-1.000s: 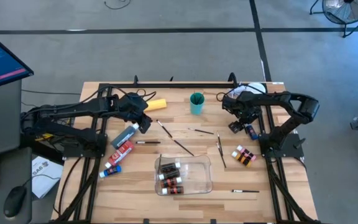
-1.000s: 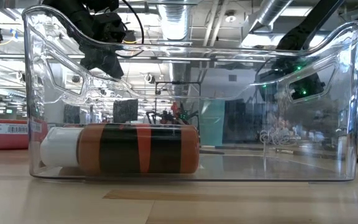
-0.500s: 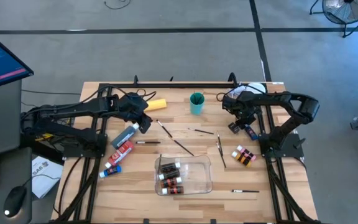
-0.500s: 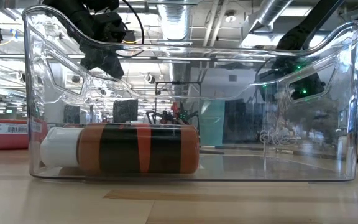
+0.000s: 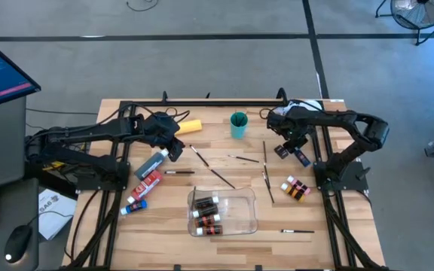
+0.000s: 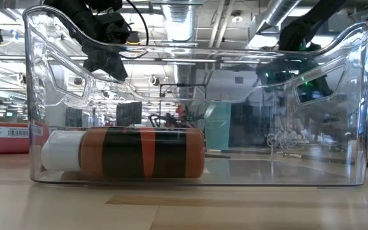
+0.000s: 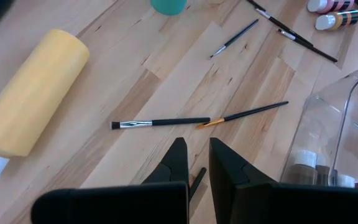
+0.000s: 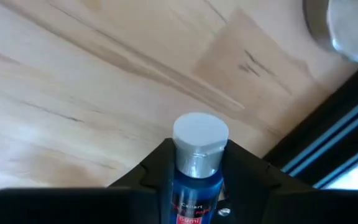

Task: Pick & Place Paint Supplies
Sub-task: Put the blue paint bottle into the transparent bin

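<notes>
My right gripper (image 5: 287,145) (image 8: 195,163) is at the table's far right, shut on a blue paint tube (image 5: 301,157) with a pale grey cap (image 8: 200,133). My left gripper (image 5: 174,147) (image 7: 194,163) hangs shut above the wood, left of centre, holding nothing. Near it lie a yellow bottle (image 5: 191,126), a grey tube (image 5: 154,162), a red tube (image 5: 148,183) and a blue tube (image 5: 134,205). Several thin brushes (image 5: 221,177) lie flat mid-table. Brown bottles (image 5: 206,214) lie inside the clear tray (image 5: 241,197). Two more bottles (image 5: 295,187) lie on the right. My right gripper pinches the blue tube between its two fingers at the shoulder just under the cap (image 8: 194,173). The fingers point steeply down and the tube lies across them, cap end sticking out to one side and clear of the wood. Whether the tube's tail still touches the table, I cannot tell.
A teal cup (image 5: 238,125) stands at the far middle, between the two arms. Black frame rails (image 5: 217,102) run along the table's far edge and beside each arm. Thin brushes lie between the cup and the tray.
My right gripper has risen a little and shifted slightly toward the table's far left, taking the blue tube's cap end with it. My left arm has kept still.
</notes>
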`<control>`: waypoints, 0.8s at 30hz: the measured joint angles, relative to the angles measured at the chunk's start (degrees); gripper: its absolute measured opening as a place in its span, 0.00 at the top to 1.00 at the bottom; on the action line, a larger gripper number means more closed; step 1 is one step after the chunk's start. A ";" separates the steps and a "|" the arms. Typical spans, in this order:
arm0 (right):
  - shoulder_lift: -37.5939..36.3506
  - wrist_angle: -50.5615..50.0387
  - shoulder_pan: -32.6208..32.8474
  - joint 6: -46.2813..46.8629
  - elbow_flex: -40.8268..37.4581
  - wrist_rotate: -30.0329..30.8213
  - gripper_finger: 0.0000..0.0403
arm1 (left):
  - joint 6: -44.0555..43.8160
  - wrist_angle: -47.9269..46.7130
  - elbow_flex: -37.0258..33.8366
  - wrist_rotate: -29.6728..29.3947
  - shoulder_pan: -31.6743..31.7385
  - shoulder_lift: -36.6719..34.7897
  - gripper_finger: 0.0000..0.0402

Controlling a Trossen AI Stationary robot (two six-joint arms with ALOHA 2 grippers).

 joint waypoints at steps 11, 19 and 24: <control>-4.77 0.38 6.84 3.09 10.49 -1.10 0.74 | -0.21 0.10 0.00 0.02 0.00 0.00 1.00; -9.19 2.67 11.49 6.41 16.04 -2.38 0.75 | -2.59 4.82 0.00 3.30 0.02 0.00 1.00; -11.39 5.23 14.19 9.05 18.05 -2.78 0.75 | -3.85 12.50 0.00 9.11 0.02 0.00 1.00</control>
